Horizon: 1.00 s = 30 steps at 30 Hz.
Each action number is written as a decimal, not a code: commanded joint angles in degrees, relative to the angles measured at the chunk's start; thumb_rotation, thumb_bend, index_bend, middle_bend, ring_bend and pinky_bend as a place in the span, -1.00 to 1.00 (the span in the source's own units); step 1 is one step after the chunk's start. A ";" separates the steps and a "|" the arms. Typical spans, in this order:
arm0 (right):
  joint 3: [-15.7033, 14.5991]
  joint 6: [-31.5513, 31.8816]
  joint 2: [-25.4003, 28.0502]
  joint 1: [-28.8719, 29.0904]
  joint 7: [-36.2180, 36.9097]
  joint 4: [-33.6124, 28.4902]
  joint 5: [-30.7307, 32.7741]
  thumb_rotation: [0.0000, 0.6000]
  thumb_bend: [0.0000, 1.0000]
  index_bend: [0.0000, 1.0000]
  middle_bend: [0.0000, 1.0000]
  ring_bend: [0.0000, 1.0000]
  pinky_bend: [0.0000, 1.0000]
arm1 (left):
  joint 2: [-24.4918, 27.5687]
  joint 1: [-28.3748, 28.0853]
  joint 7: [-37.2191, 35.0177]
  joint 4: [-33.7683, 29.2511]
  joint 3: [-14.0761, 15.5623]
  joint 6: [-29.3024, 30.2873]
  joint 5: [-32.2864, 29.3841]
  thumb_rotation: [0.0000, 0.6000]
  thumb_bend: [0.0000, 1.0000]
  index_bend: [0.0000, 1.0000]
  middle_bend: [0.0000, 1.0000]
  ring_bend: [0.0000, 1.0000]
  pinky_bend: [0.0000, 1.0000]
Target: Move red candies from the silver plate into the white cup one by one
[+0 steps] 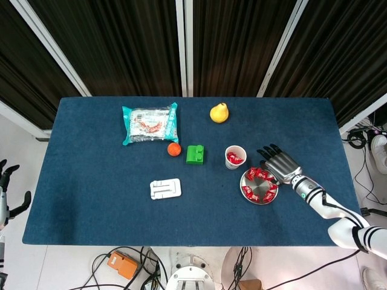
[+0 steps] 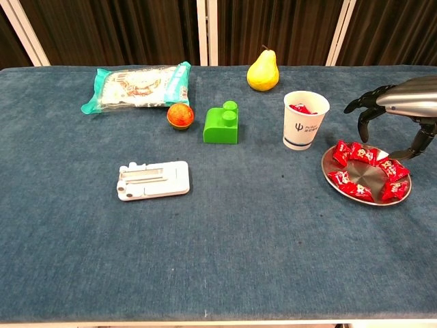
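The table [image 2: 205,260] has a dark blue cloth and carries all the things. The right hand [image 1: 279,165] hangs over the far right edge of the plate [image 2: 367,189], with its fingers [image 2: 363,113] spread and bent downward, and it holds nothing. The left hand [image 1: 7,190] shows only at the left border of the head view, off the table, its fingers apart and empty.

Far to the left of the right hand lies a snack bag [image 2: 136,85], the biggest loose thing. The plate is silver and round, directly under the right hand. In it lie the candies [image 2: 362,171], red wrapped pieces with small white print, placed in a ring along the rim, while the middle of the plate is bare metal. The thumb comes down close to the candy at the right side; I cannot tell if it touches.

Just left of the hand stands the cup [image 2: 305,120], white paper with a dark logo, upright, with red candies inside. Further left are a pear [image 2: 262,70], a white stand [image 2: 152,180], a green block [image 2: 222,124] and an orange ball [image 2: 180,115].
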 commanded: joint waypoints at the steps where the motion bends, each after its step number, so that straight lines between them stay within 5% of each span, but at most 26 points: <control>1: 0.08 -0.18 -0.19 0.20 -0.03 0.18 -0.10 1.00 -0.13 -0.07 -0.78 -0.89 -1.00 | -0.01 0.03 -0.02 0.07 0.07 0.07 0.17 1.00 -0.31 -0.68 -1.00 -1.00 -1.00; 15: -0.25 -1.30 0.19 0.74 -1.94 -1.17 -0.18 1.00 -0.13 -0.03 -0.78 -0.89 -1.00 | 0.14 0.15 -0.46 0.04 -0.07 0.14 0.00 1.00 -0.31 -0.68 -1.00 -1.00 -1.00; 30: 0.76 -2.19 -1.01 1.79 -6.81 -0.88 1.11 1.00 -0.19 -0.22 -0.78 -0.90 -1.00 | 0.16 0.19 -0.45 0.03 -0.12 0.12 -0.16 1.00 -0.31 -0.68 -1.00 -1.00 -1.00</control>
